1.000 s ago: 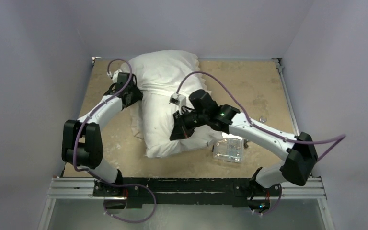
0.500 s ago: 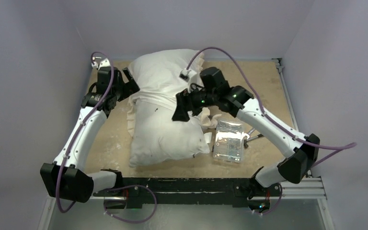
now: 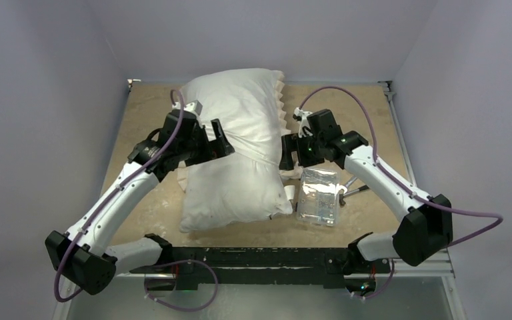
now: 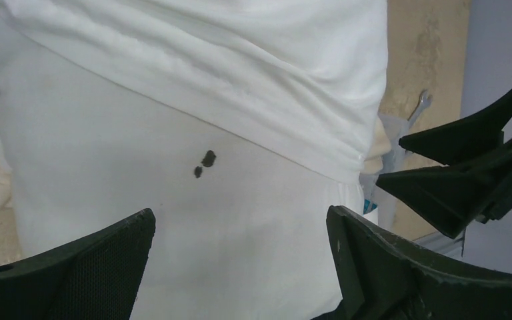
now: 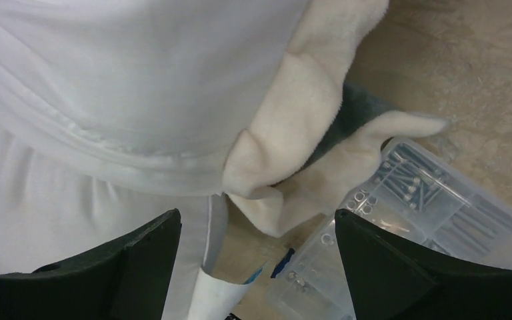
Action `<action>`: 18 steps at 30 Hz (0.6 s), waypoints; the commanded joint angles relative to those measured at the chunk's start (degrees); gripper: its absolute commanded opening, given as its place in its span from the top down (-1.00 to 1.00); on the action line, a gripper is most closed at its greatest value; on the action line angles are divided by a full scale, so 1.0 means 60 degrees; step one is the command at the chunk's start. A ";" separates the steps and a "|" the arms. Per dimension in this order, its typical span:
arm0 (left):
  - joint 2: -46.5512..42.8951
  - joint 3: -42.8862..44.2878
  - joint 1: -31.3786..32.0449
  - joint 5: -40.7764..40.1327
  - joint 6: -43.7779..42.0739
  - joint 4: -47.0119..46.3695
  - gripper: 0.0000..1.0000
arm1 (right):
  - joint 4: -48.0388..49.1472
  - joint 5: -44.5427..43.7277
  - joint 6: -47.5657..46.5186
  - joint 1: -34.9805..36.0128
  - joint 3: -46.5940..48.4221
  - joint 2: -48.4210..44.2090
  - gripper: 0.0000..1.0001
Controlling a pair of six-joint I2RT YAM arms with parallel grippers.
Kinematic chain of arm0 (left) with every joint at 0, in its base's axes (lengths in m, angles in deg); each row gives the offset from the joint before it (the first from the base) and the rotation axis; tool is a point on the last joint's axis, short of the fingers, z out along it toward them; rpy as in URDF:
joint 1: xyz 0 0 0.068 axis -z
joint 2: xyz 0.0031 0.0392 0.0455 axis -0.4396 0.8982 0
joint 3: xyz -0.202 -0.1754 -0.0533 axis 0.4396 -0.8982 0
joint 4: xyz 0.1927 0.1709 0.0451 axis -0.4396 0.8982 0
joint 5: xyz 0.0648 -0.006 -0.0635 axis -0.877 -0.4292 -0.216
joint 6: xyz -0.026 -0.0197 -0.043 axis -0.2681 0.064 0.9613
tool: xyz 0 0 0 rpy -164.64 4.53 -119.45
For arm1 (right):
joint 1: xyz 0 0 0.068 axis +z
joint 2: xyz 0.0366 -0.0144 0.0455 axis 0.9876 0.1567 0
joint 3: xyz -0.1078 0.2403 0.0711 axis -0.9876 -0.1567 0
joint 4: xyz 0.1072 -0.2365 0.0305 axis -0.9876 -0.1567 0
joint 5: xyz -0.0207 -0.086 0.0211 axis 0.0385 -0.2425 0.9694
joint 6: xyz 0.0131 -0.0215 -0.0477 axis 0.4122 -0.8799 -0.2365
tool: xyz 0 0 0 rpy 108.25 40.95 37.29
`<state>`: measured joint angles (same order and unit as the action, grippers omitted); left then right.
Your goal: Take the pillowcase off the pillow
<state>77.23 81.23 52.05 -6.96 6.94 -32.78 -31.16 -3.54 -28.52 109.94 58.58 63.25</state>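
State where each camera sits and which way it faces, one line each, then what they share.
Top external: above and behind the bases, looking down on the table; both arms, left gripper and right gripper.
Left wrist: over the pillow, facing the pillowcase hem; own fingers, the right gripper beyond.
Right wrist: looking down at the frill and clear box; own fingers.
All share the hem.
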 commanded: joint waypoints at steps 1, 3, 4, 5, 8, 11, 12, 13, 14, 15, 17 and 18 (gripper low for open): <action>0.0478 0.0814 0.0926 -0.0622 0.0427 -0.0003 -0.98 | 0.0950 0.0076 0.0404 -0.0130 -0.0715 -0.0261 -0.71; 0.0908 0.1314 0.1467 -0.1236 0.0329 0.0272 -0.98 | 0.1414 0.0638 0.0410 -0.0138 -0.1113 -0.0206 -0.55; 0.1131 0.1525 0.1736 -0.1540 0.0290 0.0414 -0.98 | 0.1665 0.0943 0.0384 -0.0139 -0.1267 -0.0177 -0.44; 0.1335 0.1749 0.2028 -0.1798 0.0265 0.0549 -0.98 | 0.1949 0.1191 0.0363 -0.0138 -0.1440 -0.0148 -0.31; 0.1920 0.2251 0.2746 -0.2320 0.0236 0.0780 -0.98 | 0.2824 0.1977 0.0601 -0.0114 -0.1769 0.0007 0.14; 0.2334 0.2480 0.3248 -0.2405 0.0297 0.0769 -0.98 | 0.3519 0.2710 0.0979 -0.0059 -0.1972 0.0071 0.74; 0.2450 0.2529 0.3360 -0.2432 0.0321 0.0758 -0.98 | 0.3702 0.2862 0.1076 -0.0027 -0.2011 0.0050 0.91; 0.2545 0.2587 0.3461 -0.2486 0.0324 0.0797 -0.98 | 0.3881 0.2991 0.1172 0.0014 -0.2038 0.0009 1.00; 0.2667 0.2665 0.3540 -0.2564 0.0324 0.0892 -0.98 | 0.4057 0.3114 0.1267 0.0079 -0.2047 -0.0042 1.00; 0.2783 0.2752 0.3609 -0.2680 0.0324 0.1028 -0.98 | 0.4240 0.3246 0.1368 0.0146 -0.2044 -0.0092 1.00; 0.2917 0.2865 0.3668 -0.2873 0.0311 0.1357 -0.99 | 0.4668 0.3547 0.1633 0.0366 -0.2048 -0.0161 1.00; 0.2926 0.2854 0.3681 -0.2973 0.0310 0.1509 -0.98 | 0.4906 0.3635 0.1780 0.0484 -0.2028 -0.0171 1.00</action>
<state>94.15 95.33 73.56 -20.84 7.97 -27.34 -11.62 11.50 -21.87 110.35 46.02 64.08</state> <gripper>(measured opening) 0.992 0.007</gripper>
